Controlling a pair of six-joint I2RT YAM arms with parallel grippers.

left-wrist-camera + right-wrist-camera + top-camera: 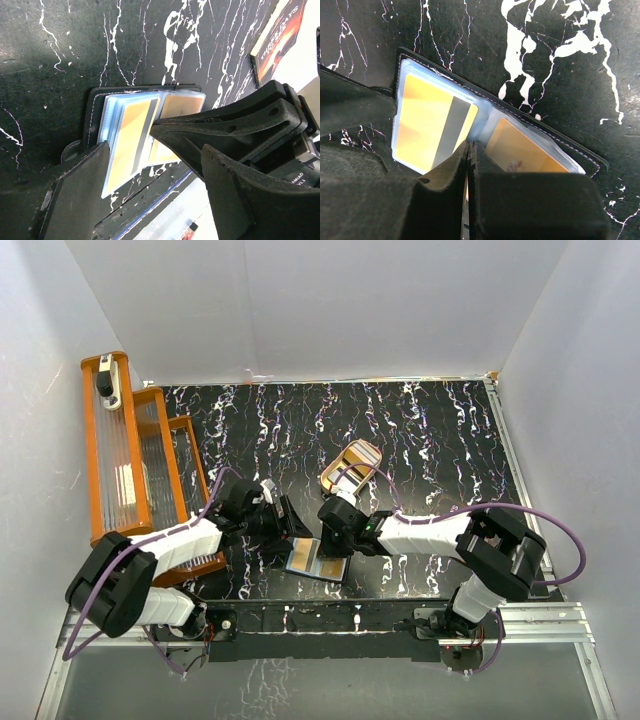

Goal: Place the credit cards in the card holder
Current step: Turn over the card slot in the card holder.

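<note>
Pinch stiff, slick, light card [466, 195] by its edge, as in right fingers [530, 200] closed on it over floppy holder [94, 117], with left fingers [75, 200] wide open, empty, at holder's edge.

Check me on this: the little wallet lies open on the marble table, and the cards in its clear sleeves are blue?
Not blue. The cards in the open wallet's clear sleeves are gold-orange, as the right wrist view shows. The rest is right.
</note>
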